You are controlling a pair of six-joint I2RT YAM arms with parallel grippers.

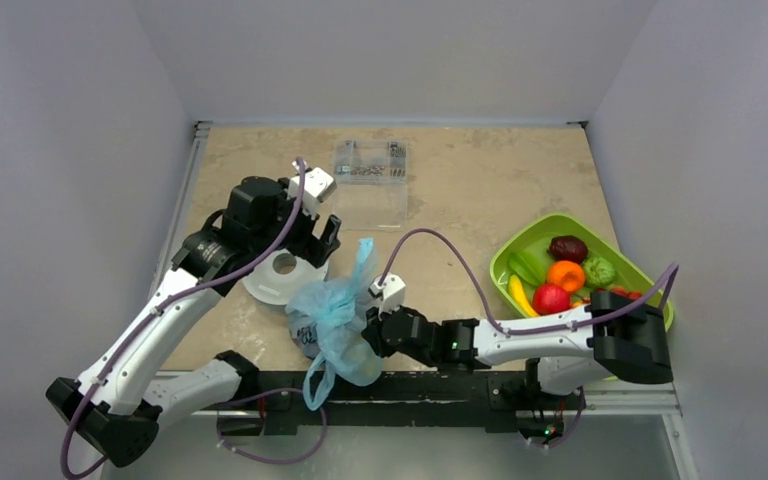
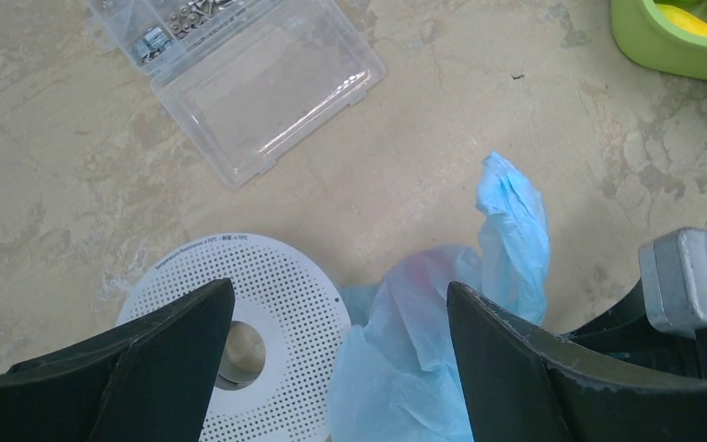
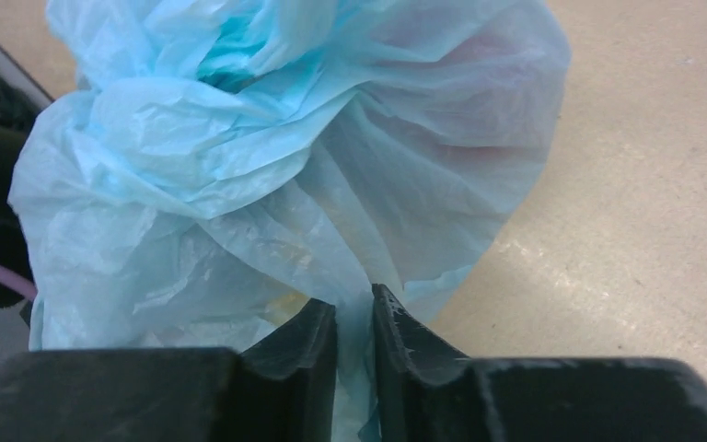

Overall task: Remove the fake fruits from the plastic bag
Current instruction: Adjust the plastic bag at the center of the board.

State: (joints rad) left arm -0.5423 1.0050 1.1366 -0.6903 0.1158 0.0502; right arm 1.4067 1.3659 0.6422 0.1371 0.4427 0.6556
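The light-blue plastic bag (image 1: 335, 320) lies crumpled at the near table edge, one handle hanging over it; it fills the right wrist view (image 3: 276, 157) and shows in the left wrist view (image 2: 451, 341). My right gripper (image 3: 354, 308) is shut on a fold of the bag's film. My left gripper (image 2: 341, 304) is open and empty, above the bag's far-left side and the white disc. The fake fruits (image 1: 563, 272) lie in the lime-green tray (image 1: 520, 238) at the right: plum, orange, red apple, banana, green pieces. Any fruit inside the bag is hidden.
A white perforated disc with a hole (image 1: 278, 275) lies just left of the bag, also in the left wrist view (image 2: 276, 304). A clear hard plastic box (image 1: 370, 180) with small metal parts sits at the back, also in the left wrist view (image 2: 258, 83).
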